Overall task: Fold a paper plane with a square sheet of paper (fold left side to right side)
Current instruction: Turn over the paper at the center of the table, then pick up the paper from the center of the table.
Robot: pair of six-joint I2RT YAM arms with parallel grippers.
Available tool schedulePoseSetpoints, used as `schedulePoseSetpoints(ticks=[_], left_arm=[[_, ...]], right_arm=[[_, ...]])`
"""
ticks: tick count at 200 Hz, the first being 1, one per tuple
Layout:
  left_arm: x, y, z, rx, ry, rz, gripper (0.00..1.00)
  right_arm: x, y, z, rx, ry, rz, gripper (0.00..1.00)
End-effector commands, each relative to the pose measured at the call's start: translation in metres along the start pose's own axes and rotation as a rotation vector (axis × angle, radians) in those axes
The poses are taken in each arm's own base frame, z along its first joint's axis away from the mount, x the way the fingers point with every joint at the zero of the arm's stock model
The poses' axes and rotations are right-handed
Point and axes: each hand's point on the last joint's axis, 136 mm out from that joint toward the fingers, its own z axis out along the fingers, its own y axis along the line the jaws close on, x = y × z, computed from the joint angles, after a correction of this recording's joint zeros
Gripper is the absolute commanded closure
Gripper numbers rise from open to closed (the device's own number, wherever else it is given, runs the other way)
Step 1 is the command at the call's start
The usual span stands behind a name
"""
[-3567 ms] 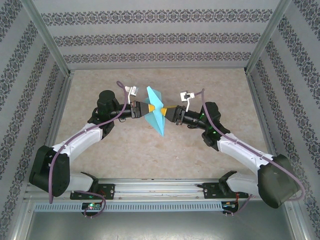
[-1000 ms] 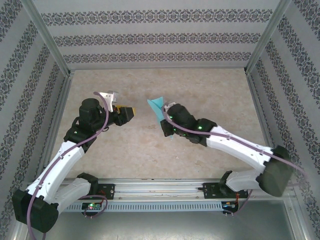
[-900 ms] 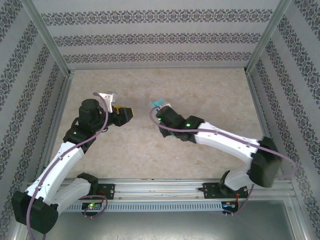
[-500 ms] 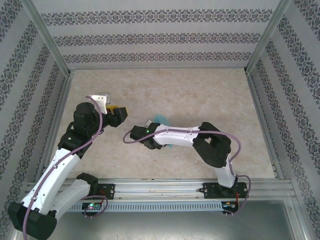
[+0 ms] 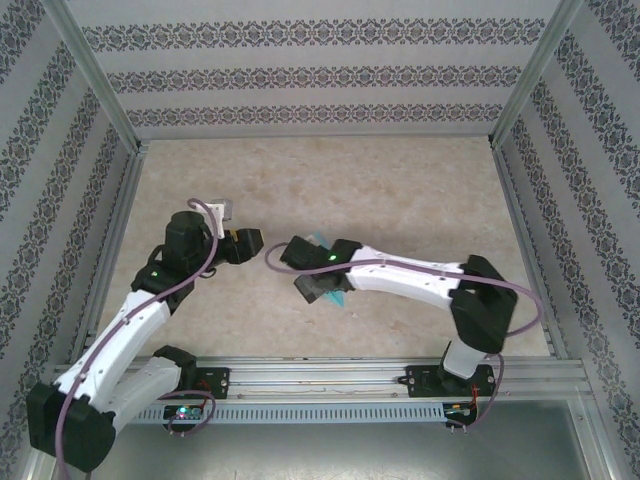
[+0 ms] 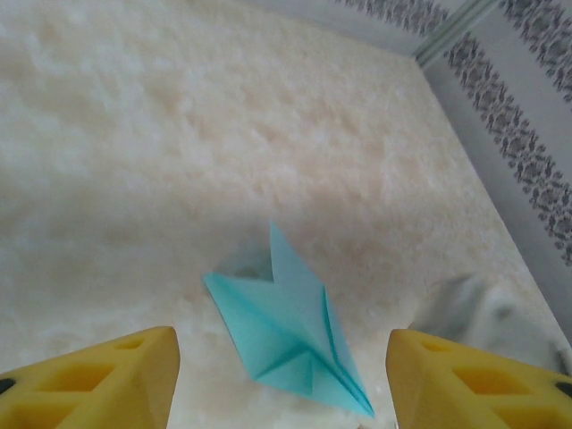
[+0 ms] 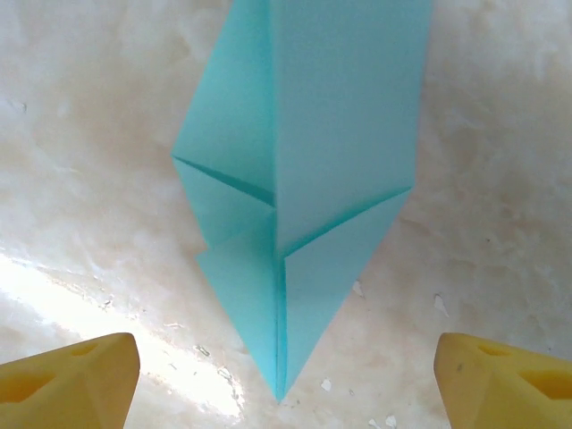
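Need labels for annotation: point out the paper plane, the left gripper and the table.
paper plane (image 7: 304,179), right wrist view, middle of its folded body
left gripper (image 5: 252,240), top view, between its yellow fingers
table (image 6: 179,134), left wrist view, bare marbled surface

Robot lab cell, aluminium frame (image 5: 93,75), patterned wall panels (image 5: 320,75), marbled tabletop (image 5: 400,190), arms (image 5: 410,283) bolted to rail (image 5: 320,372)

Overhead you look down from behind; both close wrist cameras share the paper plane (image 7: 308,161).
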Motion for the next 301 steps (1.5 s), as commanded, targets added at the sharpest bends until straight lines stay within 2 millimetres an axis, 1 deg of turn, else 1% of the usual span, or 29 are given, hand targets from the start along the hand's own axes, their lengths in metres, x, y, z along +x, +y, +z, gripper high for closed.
schedulePoseSetpoints(ticks=[1, 28, 43, 67, 87, 97, 112, 142, 167, 199, 208, 233, 258, 282, 301], left_arm=[[0.017, -0.005, 0.023, 0.108, 0.064, -0.153, 0.38], [0.042, -0.007, 0.049, 0.133, 0.143, -0.266, 0.36], [0.051, -0.010, 0.062, 0.124, 0.174, -0.304, 0.34], [0.068, -0.020, 0.082, 0.081, 0.247, -0.327, 0.29], [0.083, -0.012, 0.097, -0.010, 0.271, -0.386, 0.28], [0.087, -0.007, 0.104, -0.050, 0.270, -0.407, 0.28], [0.088, -0.005, 0.113, -0.080, 0.266, -0.411, 0.28], [0.086, -0.010, 0.134, -0.083, 0.269, -0.414, 0.30], [0.089, -0.013, 0.150, -0.083, 0.290, -0.415, 0.31], [0.094, -0.006, 0.169, -0.108, 0.307, -0.415, 0.46], [0.094, -0.005, 0.173, -0.111, 0.306, -0.406, 0.52], [0.097, -0.003, 0.177, -0.111, 0.318, -0.373, 0.68], [0.097, -0.011, 0.174, -0.052, 0.328, -0.332, 0.83], [0.097, -0.024, 0.168, 0.077, 0.339, -0.292, 0.89], [0.098, -0.031, 0.161, 0.174, 0.355, -0.249, 0.93]], right_arm=[[-0.006, -0.023, -0.012, -0.063, -0.078, 0.177, 0.14], [-0.007, -0.058, -0.018, -0.119, -0.186, 0.408, 0.15], [-0.001, -0.078, -0.016, -0.119, -0.224, 0.525, 0.15], [0.019, -0.104, -0.010, -0.094, -0.250, 0.673, 0.17], [0.033, -0.118, -0.012, -0.059, -0.270, 0.722, 0.17], [0.040, -0.123, -0.013, -0.046, -0.277, 0.738, 0.17], [0.048, -0.129, -0.014, -0.036, -0.285, 0.757, 0.17], [0.061, -0.136, -0.016, -0.028, -0.299, 0.791, 0.17], [0.069, -0.141, -0.016, -0.022, -0.305, 0.810, 0.17], [0.075, -0.144, -0.016, -0.027, -0.306, 0.821, 0.17], [0.076, -0.144, -0.016, -0.034, -0.306, 0.821, 0.17], [0.079, -0.142, -0.015, -0.077, -0.306, 0.816, 0.17], [0.071, -0.131, -0.016, -0.214, -0.324, 0.788, 0.20], [0.058, -0.118, -0.020, -0.415, -0.365, 0.778, 0.21], [0.045, -0.105, -0.025, -0.612, -0.401, 0.773, 0.21]])
